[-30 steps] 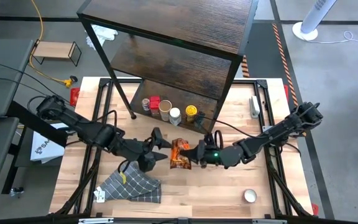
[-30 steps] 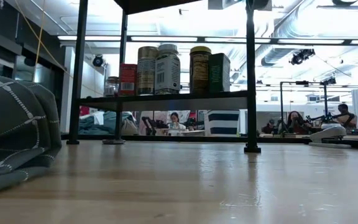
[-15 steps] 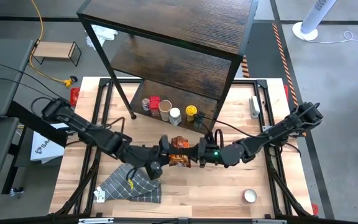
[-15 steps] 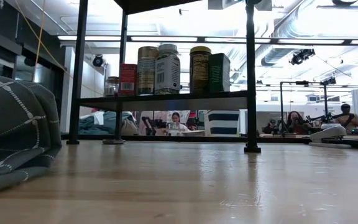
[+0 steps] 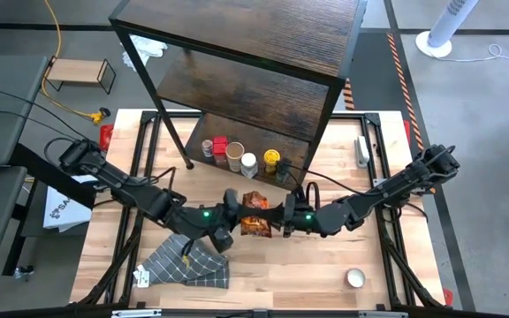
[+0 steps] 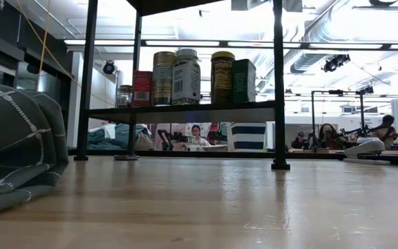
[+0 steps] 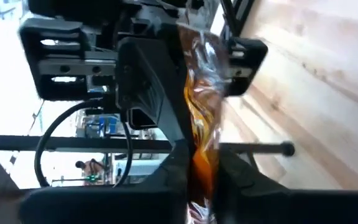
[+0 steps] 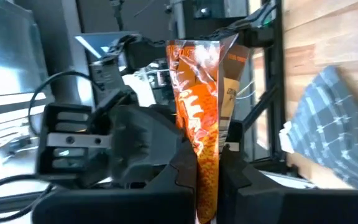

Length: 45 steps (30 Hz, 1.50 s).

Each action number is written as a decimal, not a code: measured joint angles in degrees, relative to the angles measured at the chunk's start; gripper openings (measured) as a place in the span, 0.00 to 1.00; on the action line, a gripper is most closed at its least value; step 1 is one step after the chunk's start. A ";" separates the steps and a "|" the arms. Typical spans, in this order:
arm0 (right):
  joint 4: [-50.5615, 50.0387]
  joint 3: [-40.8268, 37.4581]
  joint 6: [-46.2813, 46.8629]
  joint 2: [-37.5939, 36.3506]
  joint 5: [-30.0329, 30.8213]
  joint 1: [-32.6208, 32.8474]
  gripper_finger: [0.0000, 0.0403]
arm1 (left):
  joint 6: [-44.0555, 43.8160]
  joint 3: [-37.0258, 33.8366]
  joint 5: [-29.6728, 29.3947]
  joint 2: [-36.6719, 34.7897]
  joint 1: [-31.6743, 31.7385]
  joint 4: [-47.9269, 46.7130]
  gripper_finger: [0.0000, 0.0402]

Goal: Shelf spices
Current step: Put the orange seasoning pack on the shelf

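while clamped between both pincers, orange packet

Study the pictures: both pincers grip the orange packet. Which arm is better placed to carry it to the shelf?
Probably the left. Both the left pincer and right pincer pinch the orange packet, but the free shelf space beside the spice jars lies nearer the left arm.

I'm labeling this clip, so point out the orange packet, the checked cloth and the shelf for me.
orange packet (image 5: 254, 215): high view, middle of its crinkled face.
checked cloth (image 5: 188, 264): high view, centre of the folded fabric.
shelf (image 5: 263, 35): high view, bare top board.
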 joint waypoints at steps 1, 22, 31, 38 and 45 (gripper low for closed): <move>0.43 0.14 -0.05 0.00 -0.12 0.02 0.02 | -1.22 0.00 0.19 -0.42 -0.28 0.01 0.05; 3.71 -0.12 -10.52 -1.26 4.99 -0.21 0.30 | -23.23 0.03 -1.69 -4.09 -5.49 -12.55 0.02; 4.17 -0.10 -27.36 -8.33 2.53 -0.55 0.32 | -50.78 0.00 -2.58 -7.55 -7.22 -17.89 0.02; 4.33 -0.08 -48.99 -13.66 2.06 0.11 0.32 | -71.57 0.00 6.01 -9.53 -4.34 -14.39 0.02; 3.58 -0.06 -63.75 -14.38 2.45 0.09 0.32 | -81.20 0.00 15.88 -9.80 -0.95 -7.36 0.02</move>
